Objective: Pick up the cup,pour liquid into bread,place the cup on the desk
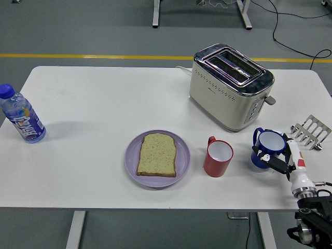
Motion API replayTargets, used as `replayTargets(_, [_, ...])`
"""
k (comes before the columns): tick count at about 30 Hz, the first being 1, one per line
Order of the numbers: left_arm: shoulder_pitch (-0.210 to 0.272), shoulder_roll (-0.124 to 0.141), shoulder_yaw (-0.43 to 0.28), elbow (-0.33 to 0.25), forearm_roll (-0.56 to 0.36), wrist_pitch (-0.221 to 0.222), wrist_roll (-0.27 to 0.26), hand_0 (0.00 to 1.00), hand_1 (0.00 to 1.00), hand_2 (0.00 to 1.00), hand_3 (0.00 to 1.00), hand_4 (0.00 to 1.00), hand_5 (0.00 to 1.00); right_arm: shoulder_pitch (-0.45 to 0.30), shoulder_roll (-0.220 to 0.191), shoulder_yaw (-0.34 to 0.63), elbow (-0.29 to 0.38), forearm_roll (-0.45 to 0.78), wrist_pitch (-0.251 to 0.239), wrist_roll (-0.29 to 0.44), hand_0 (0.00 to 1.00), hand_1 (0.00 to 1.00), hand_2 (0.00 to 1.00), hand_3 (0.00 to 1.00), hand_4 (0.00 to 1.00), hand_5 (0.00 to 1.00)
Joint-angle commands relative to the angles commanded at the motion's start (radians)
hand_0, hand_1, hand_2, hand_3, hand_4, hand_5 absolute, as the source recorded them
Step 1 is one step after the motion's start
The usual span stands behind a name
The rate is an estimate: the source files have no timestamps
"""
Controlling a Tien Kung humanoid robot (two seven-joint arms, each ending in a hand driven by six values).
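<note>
Right hand gripped blue cup at the white bench's right edge, upright. Red cup stood left of it, beside bread on purple plate. Grey floor with yellow line beyond.

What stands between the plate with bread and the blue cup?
In the head view, the red cup stands between the plate and the blue cup.

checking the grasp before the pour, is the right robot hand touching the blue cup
Touching. The head view shows the right robot hand with its fingers wrapped against the side of the blue cup, no gap visible between them.
</note>
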Motion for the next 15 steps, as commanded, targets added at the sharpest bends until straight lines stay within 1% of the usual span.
replayTargets(3, [-0.001,0.000,0.002,0.000,-0.002,0.000,-0.001,0.690,0.756,0.773,0.611,0.396,0.998,0.003,0.001,-0.009,-0.011,0.015,0.001,0.000,0.512,0.437,0.534,0.525,0.627,0.002])
replayTargets(15, [-0.005,0.001,0.008,-0.001,-0.010,-0.001,-0.002,0.690,0.756,0.773,0.611,0.396,0.998,0.012,0.000,-0.025,-0.017,0.018,0.009,0.000,0.503,0.434,0.533,0.524,0.638,0.002])
